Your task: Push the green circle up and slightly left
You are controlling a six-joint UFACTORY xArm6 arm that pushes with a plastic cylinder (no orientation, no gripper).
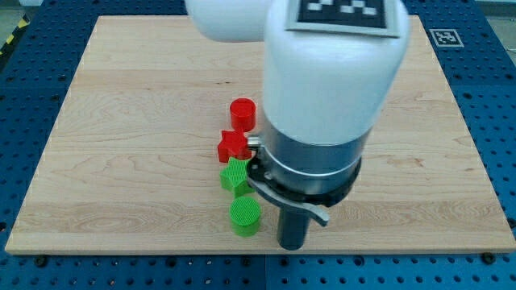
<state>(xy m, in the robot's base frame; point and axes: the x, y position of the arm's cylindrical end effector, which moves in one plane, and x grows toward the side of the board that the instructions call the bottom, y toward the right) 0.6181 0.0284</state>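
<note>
My tip [292,244], the lower end of a dark rod with no gripper and holding nothing, rests on the wooden board [121,121] near the view's bottom edge, under the arm's bulky white and black body. Just beside it, to the view's left and about level with it, sits the green circle [245,217]; whether they touch cannot be told. Since the circle must travel up and slightly left, I judge the tip should first come round beneath the circle, a little to its right. Directly above the circle lies a green star-shaped block [235,176], then a red star-shaped block [233,146], then a red cylinder [243,113], stacked in a near-vertical line that crowds the circle's path.
</note>
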